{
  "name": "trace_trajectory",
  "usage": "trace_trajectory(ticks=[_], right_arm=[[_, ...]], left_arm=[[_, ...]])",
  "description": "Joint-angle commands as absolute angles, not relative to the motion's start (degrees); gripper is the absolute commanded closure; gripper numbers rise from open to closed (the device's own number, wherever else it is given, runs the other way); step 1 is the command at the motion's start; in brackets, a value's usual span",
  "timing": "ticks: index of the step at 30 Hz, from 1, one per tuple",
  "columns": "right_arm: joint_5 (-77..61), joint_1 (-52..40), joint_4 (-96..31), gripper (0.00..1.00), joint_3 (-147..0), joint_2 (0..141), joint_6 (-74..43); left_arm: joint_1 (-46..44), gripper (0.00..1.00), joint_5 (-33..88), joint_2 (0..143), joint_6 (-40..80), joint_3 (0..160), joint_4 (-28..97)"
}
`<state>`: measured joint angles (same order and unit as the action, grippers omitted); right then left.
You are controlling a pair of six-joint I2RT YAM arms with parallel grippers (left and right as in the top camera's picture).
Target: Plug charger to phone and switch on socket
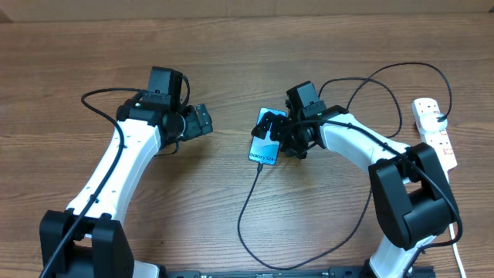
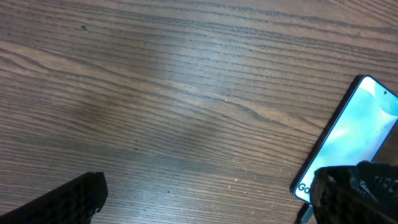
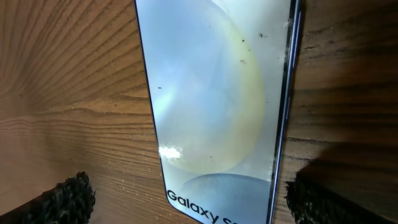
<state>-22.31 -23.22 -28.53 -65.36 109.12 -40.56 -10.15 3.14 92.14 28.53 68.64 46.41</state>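
Note:
The phone [image 1: 263,149] lies flat on the wooden table with its screen lit, showing "Galaxy" text [image 3: 211,106]. The charger [image 1: 245,212], a thin black cable, runs from the phone's near end in a loop toward the right. Its tip [image 2: 303,214] sits against the phone's bottom edge [image 2: 348,140]. My right gripper [image 1: 270,125] is open and straddles the phone's far end; in the right wrist view the gripper [image 3: 186,200] has a finger on either side of the phone, holding nothing. My left gripper [image 1: 203,121] is open, left of the phone, over bare wood [image 2: 208,199]. The socket [image 1: 434,130] lies at the right edge.
A black plug [image 1: 441,119] is in the socket, and a white cord [image 1: 457,247] trails from it toward the front right. The robot's own black cables [image 1: 386,85] arch over the right arm. Bare wood lies between the left gripper and the phone.

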Motion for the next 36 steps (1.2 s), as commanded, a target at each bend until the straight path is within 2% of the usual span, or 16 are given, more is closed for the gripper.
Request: trace_trajectory(ticks=[1,36], right_arm=[[-18.7,-22.31,-29.82,0.0,-63.72,111.24,-40.73],[-26.7,-22.33,-28.82,0.0,-63.72,111.24,-40.73]], left_arm=[[-10.52,0.0,2.33,91.11,28.29,68.82,46.5],[-10.52,0.0,2.33,91.11,28.27,68.82,46.5]])
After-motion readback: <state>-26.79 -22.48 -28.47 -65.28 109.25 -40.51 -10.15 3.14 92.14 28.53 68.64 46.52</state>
